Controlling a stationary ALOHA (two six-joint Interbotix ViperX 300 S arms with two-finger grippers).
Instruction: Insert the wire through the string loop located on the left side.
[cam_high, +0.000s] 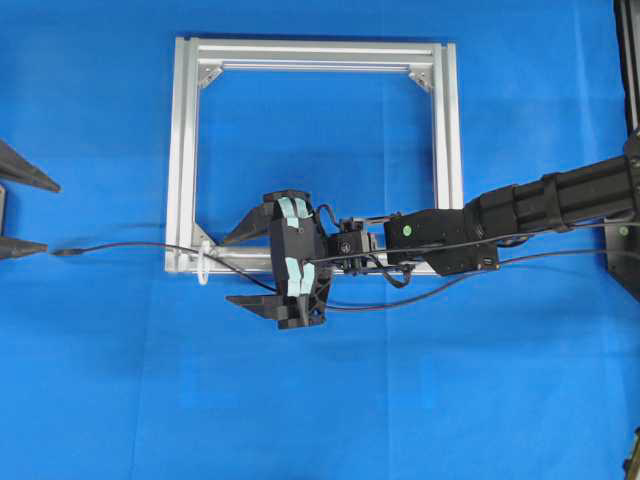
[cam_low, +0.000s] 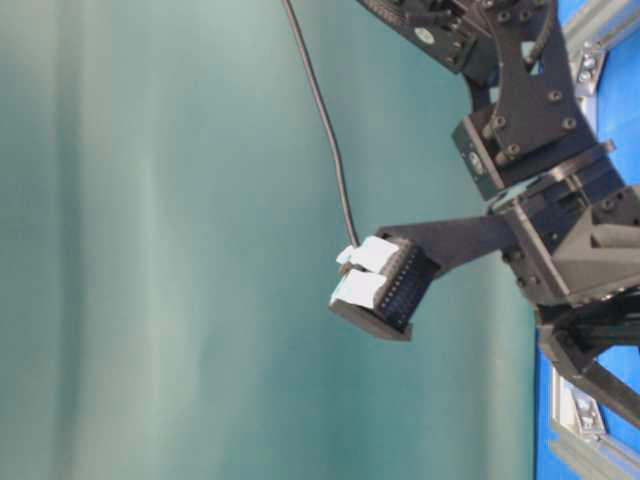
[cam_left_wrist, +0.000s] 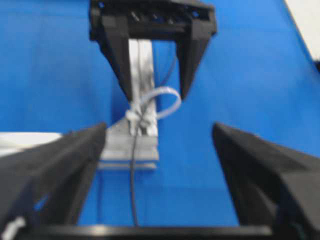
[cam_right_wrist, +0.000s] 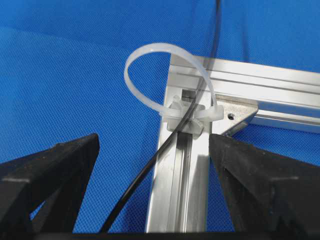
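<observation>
Wire (cam_high: 130, 247) threaded through string loop (cam_high: 204, 262) — left jaws and right jaws wide apart, holding nothing

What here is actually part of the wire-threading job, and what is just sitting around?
Part of the job:
- wire
- string loop
- left gripper, open
- right gripper, open

Just there:
- aluminium frame, which carries the loop at its corner
- blue cloth

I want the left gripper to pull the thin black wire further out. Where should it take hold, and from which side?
Probably at the bare stretch of the thin black wire just behind its plug tip, left of the small white string loop. There it sticks out in the air above the blue cloth, free of the silver aluminium frame. Come from the left, open left gripper straddling it.
</observation>
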